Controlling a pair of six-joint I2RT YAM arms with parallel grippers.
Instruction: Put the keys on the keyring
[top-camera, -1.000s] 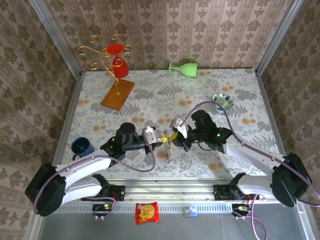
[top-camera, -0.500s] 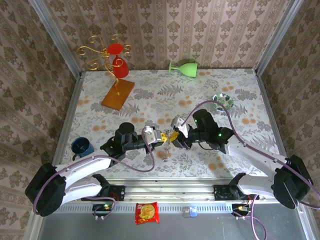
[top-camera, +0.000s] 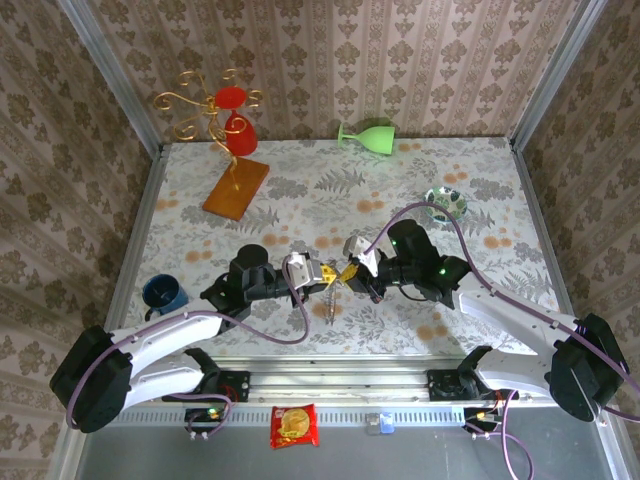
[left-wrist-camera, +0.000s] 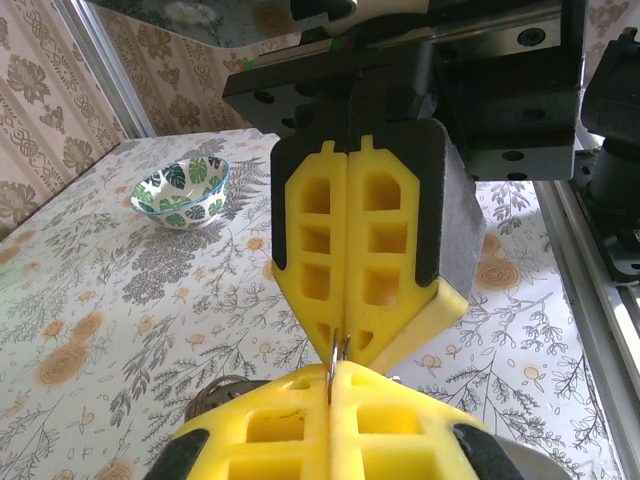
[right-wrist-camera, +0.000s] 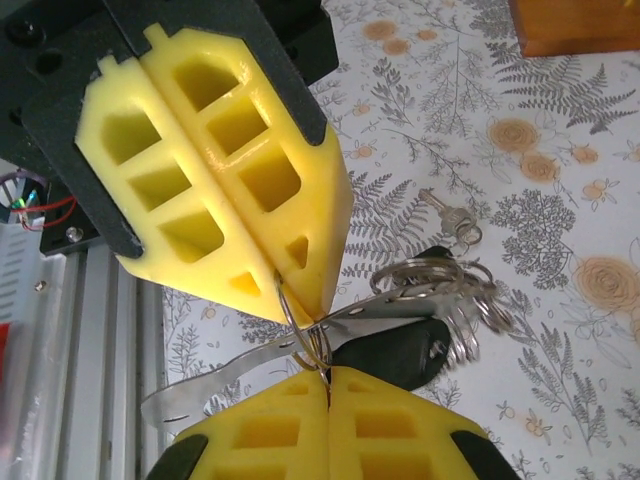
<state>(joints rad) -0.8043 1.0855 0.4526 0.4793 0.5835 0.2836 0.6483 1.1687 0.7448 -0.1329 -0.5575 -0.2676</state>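
Top external view: the left end effector (top-camera: 322, 278) and the right end effector (top-camera: 350, 272) are met tip to tip above the near middle of the surface (top-camera: 420, 170). The left forearm is reached in from the left and the right from the right, both roughly level. The keys (top-camera: 331, 302) are seen as a small bunch just below the meeting point.

Left wrist view: both end effectors are clenched, and a thin wire loop, the keyring (left-wrist-camera: 333, 358), is pinched where the two tips meet. Neither arm is nearer, since both are touching it.

Right wrist view: the keyring is clamped edge-on at both tips, its plane roughly in line with the seams. A black-headed key is hung from it to the right and a flat metal blade to the left. The coming move is judged to depend on one side holding the loop steady.
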